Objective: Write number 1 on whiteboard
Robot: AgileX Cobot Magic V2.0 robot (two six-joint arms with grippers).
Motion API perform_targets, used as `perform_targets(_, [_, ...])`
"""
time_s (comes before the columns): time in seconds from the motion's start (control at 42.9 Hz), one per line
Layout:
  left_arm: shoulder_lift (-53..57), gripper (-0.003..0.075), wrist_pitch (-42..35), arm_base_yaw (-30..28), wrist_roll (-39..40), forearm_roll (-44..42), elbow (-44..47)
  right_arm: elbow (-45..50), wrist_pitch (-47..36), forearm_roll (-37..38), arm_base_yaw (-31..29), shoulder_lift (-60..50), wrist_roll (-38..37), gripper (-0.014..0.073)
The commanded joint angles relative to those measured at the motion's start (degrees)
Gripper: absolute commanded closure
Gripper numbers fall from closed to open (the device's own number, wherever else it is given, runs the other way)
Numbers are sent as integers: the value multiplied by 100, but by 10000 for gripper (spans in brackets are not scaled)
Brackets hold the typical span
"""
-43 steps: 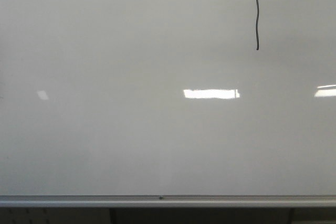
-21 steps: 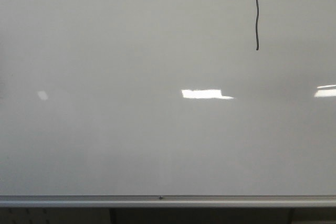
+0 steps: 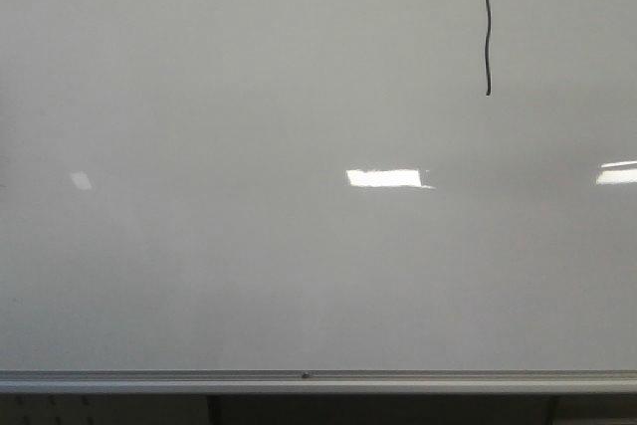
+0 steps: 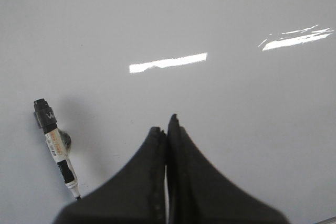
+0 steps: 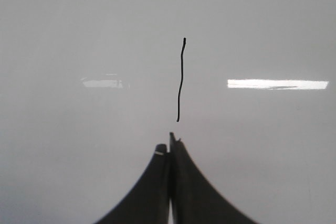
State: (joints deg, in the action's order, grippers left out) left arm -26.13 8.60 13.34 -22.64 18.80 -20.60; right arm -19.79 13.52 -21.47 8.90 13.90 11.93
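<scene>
Smudging is the main risk I see: the number 1 [image 3: 488, 25] is already on the whiteboard [image 3: 249, 276], a thin wavy black stroke high on its right side, and in the right wrist view the right claw [image 5: 170, 145] sits just short of the stroke's near end [image 5: 181, 80]. Its jaws are pressed together and grip nothing, so a drift forward could drag rubber through ink that may not be dry. The left claw [image 4: 167, 129] is likewise closed and empty. Near it a marker [image 4: 55, 148] lies against the board surface, apart from the fingers; whether it is capped I cannot tell. A careless sweep of that arm could knock it loose. Bright light reflections [image 3: 388, 178] cross the board, and a silver rail [image 3: 299, 380] runs along its lower edge; nothing else stands in the way.
</scene>
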Motion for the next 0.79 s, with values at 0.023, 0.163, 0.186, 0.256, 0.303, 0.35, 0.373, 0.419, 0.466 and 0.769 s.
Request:
perform_targets(0.023, [-13, 741, -460, 42, 1, 69, -168, -142, -374, -65, -36, 34, -14, 683])
perform_targets(0.163, [-13, 741, -460, 42, 1, 69, -168, -142, -374, -65, -36, 34, -14, 683])
perform_targets(0.186, [-13, 741, -460, 42, 1, 69, -168, -142, -374, -65, -36, 34, -14, 683])
perform_targets(0.256, [-13, 741, -460, 42, 1, 69, -168, -142, -374, -65, -36, 34, -14, 683])
perform_targets(0.303, [-13, 741, -460, 42, 1, 69, -168, -142, -374, -65, -36, 34, -14, 683])
perform_targets(0.35, [-13, 741, -460, 42, 1, 69, -168, -142, -374, -65, -36, 34, -14, 683])
perform_targets(0.373, [-13, 741, -460, 42, 1, 69, -168, -142, -374, -65, -36, 34, -14, 683])
perform_targets(0.419, [-13, 741, -460, 42, 1, 69, -168, -142, -374, -65, -36, 34, -14, 683])
perform_targets(0.466, [-13, 741, -460, 42, 1, 69, -168, -142, -374, -65, -36, 34, -14, 683])
perform_targets(0.769, [526, 741, -471, 42, 1402, -1386, 192, -142, -380, -65, -27, 34, -14, 683])
